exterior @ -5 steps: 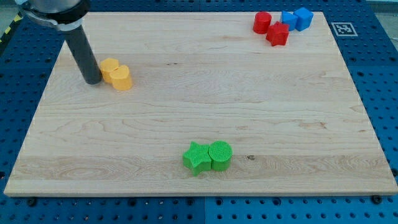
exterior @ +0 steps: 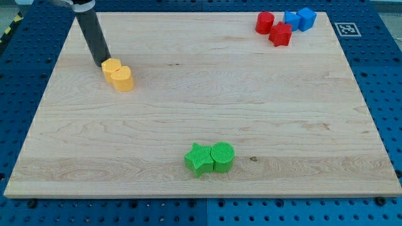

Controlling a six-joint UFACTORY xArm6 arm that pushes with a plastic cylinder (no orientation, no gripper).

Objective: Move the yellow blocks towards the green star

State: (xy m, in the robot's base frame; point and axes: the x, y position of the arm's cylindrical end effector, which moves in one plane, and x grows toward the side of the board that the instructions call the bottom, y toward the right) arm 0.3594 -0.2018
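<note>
Two yellow blocks lie touching at the view's upper left: a hexagon-like one and a heart-like one just below and right of it. My tip rests on the board right at the upper-left edge of the hexagon-like yellow block. The green star lies near the view's bottom centre, touching a green cylinder on its right. The yellow blocks are far to the upper left of the green star.
At the view's top right sit a red cylinder, a red star-like block and two blue blocks. The wooden board is surrounded by a blue perforated table.
My tip has slid level across the board, up and slightly right in the view, from the left side of the yellow blocks to their upper-left edge. The blocks have not visibly moved.
</note>
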